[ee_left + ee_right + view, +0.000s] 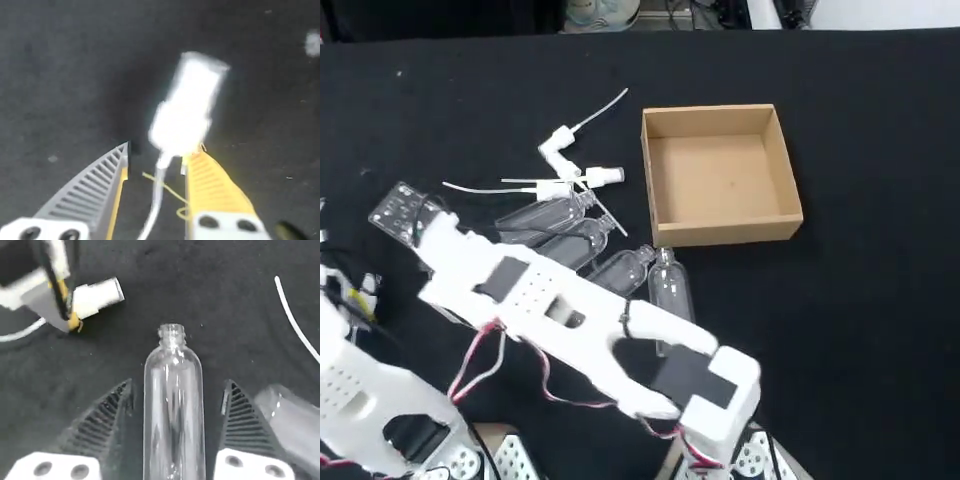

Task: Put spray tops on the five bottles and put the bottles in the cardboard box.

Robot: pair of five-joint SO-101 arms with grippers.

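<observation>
Black right gripper (178, 385) sits low, jaws wide on both sides of a clear, open-necked bottle (173, 410) lying flat.

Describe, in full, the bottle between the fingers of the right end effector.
The bottle is clear, plastic by its look: round body, sloped shoulders, short threaded neck. Its mouth is open, with nothing screwed on. It lies on the black table cover between the open fingers of the right end effector; a gap shows on each side, so they seem not to grip it.
</observation>
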